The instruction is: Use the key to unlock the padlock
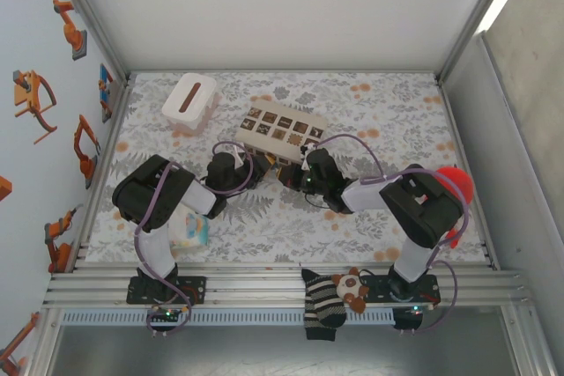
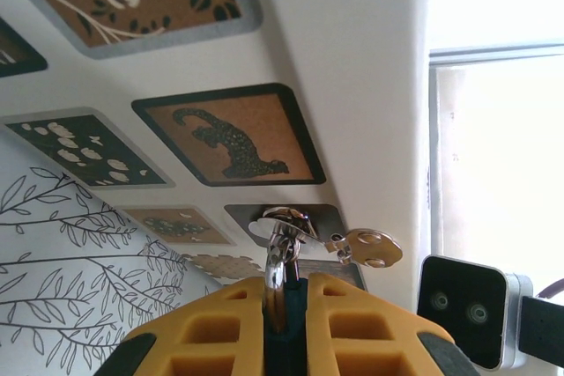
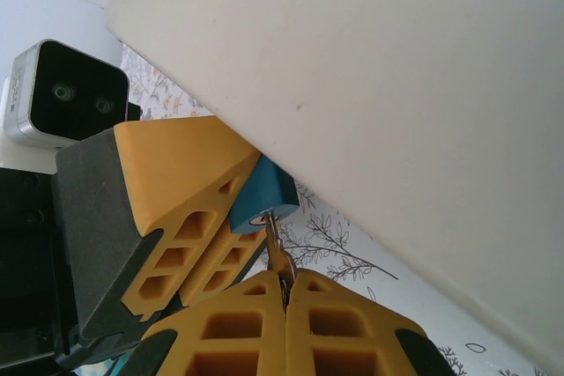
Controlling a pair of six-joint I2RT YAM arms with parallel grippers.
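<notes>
Left hand [image 2: 286, 298] pinches the blue padlock [image 3: 261, 193]; right hand [image 3: 284, 283] pinches the key [image 3: 276, 246] seated in it.

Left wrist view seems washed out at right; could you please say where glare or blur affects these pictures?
Left wrist view: right-hand strip blown out, beige box side washed pale. Right wrist view: even light, small blue padlock crisp. Top external view: floral table evenly lit.
</notes>
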